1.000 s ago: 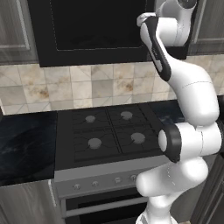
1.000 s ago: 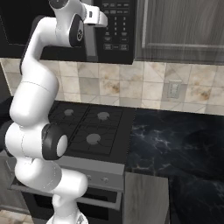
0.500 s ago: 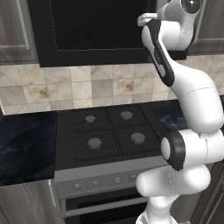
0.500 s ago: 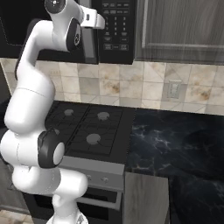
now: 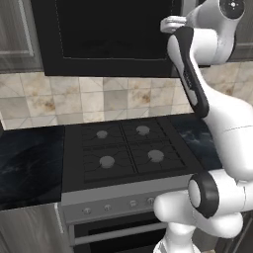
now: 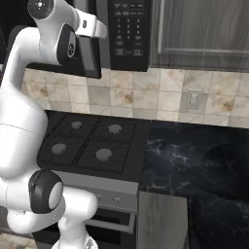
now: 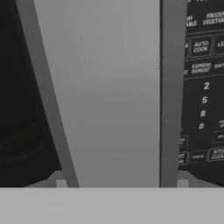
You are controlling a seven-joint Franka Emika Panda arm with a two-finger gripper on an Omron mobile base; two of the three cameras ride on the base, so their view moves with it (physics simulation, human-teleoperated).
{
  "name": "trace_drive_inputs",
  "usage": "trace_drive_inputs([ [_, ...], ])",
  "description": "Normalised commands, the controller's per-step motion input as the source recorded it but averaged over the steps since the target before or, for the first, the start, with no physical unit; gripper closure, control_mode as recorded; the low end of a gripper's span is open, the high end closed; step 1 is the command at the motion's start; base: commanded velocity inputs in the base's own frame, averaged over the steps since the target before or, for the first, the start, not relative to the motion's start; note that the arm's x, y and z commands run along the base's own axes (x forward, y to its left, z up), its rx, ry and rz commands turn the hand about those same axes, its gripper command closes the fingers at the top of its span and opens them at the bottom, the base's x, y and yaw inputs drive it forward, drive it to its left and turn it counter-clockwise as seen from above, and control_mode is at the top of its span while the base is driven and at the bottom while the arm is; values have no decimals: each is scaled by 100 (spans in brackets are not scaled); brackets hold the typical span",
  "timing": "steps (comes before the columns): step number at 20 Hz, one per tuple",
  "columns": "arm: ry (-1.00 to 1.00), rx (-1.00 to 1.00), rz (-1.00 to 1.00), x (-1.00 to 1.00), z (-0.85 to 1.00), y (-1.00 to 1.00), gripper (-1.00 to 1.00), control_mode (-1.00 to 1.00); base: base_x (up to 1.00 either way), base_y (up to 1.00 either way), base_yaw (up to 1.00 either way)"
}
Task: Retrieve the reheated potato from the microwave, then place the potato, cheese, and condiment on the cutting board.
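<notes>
The gripper (image 6: 99,30) sits high at the microwave (image 6: 127,34), by its door handle (image 7: 105,94). Whether its jaws are apart, I cannot tell. Below lies the stove (image 5: 123,153).

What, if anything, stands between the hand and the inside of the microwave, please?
The door of the microwave does: its dark glass and grey handle sit right in front of the hand, which straddles that handle. Nothing inside can be made out through the glass.

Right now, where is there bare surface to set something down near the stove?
Dark marble counter right of the stove, up to the tiled backsplash, lies bare. So does the counter stretch left of it. By the microwave door it is crowded: the gripper sits there.
</notes>
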Motion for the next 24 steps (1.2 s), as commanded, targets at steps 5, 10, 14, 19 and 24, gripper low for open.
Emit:
trace_drive_inputs([
  [5,0,0,0,-83,1,9,100,-100,0,0,0],
  [10,0,1,0,-81,0,14,100,-100,0,0,0],
  [14,1,4,0,-76,0,19,100,-100,0,0,0],
  [19,3,8,0,-68,0,20,100,-100,0,0,0],
  [24,4,11,0,-64,0,22,100,-100,0,0,0],
])
